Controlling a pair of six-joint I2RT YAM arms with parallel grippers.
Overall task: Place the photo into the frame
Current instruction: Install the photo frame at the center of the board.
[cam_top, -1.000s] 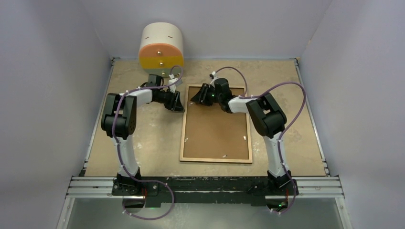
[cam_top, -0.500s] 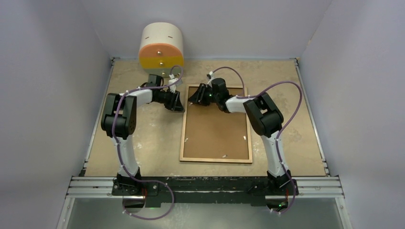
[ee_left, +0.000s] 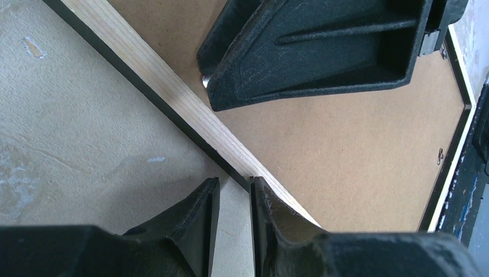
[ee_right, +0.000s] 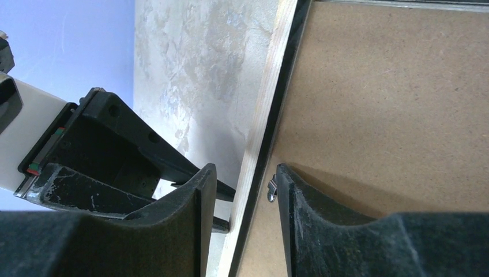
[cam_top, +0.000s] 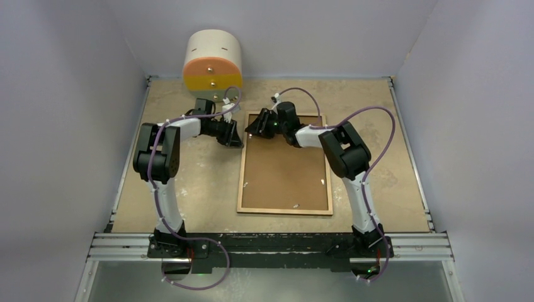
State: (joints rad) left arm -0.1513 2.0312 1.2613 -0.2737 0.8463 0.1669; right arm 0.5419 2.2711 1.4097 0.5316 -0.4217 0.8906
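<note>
One frame [cam_top: 284, 211] lies back-up on the desk [cam_top: 201, 182]. At its far left corner the right gripper [ee_right: 245, 173] stands with jaws apart astride the wooden rim; the left gripper [ee_left: 233, 184], jaws narrowly apart, sits at that rim's outer edge.

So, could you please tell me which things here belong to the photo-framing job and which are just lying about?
Part of the job:
- frame, lying back-up
- backing board set in it
- left fingers and right fingers, both at its far-left corner
- the photo is not in view

Lying about:
- white, orange and yellow rounded box, far left
</note>
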